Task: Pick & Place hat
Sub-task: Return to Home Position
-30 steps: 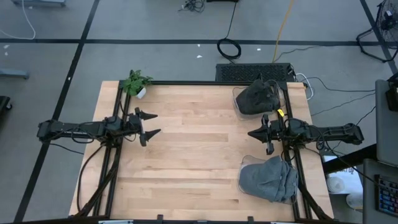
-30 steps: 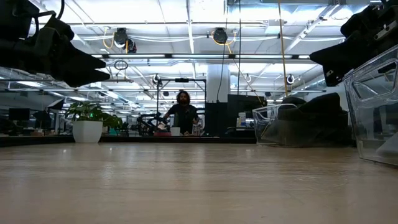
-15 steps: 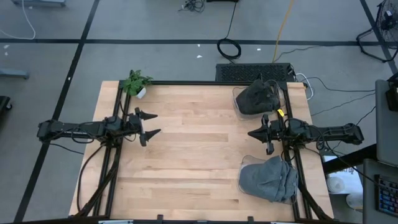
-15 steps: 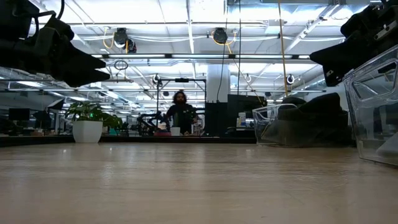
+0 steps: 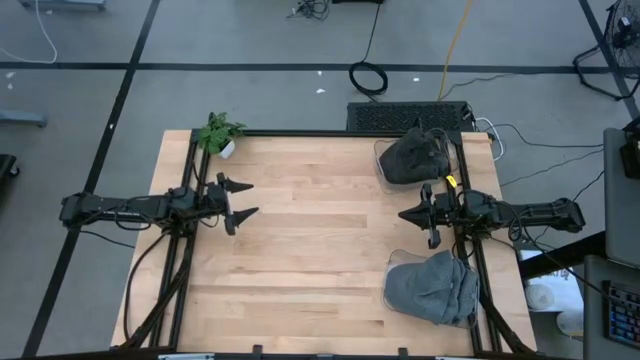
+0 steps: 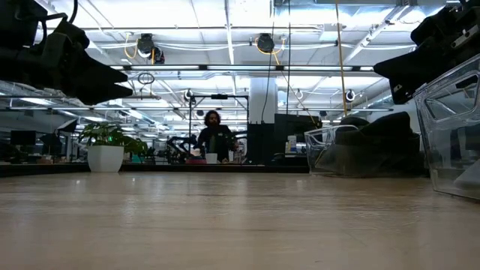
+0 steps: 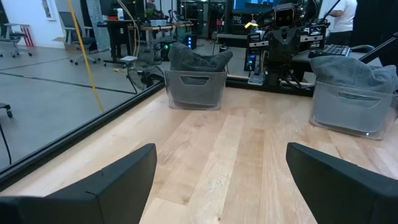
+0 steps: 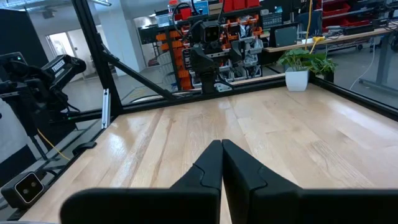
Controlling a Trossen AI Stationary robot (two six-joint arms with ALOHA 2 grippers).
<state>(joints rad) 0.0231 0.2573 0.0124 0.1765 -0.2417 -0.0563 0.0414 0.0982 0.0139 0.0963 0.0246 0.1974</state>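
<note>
Two clear bins stand along the table's right side. The far bin [image 5: 413,158] holds a dark grey hat, also seen as the dark hat [image 7: 198,60]. The near bin [image 5: 432,288] holds a lighter grey hat [image 7: 347,67]. My left gripper [image 5: 246,200] hovers open over the table's left part, far from both bins. My right gripper [image 5: 404,215] hovers shut between the two bins, pointing toward the table's middle, with its fingertips [image 8: 222,148] together. Neither gripper touches anything.
A small potted plant [image 5: 218,133] stands at the table's far left corner. The wooden table [image 5: 320,250] lies bare between the arms. Black frame rails run along the table's left and right edges. A person [image 6: 216,137] stands in the room far beyond the table.
</note>
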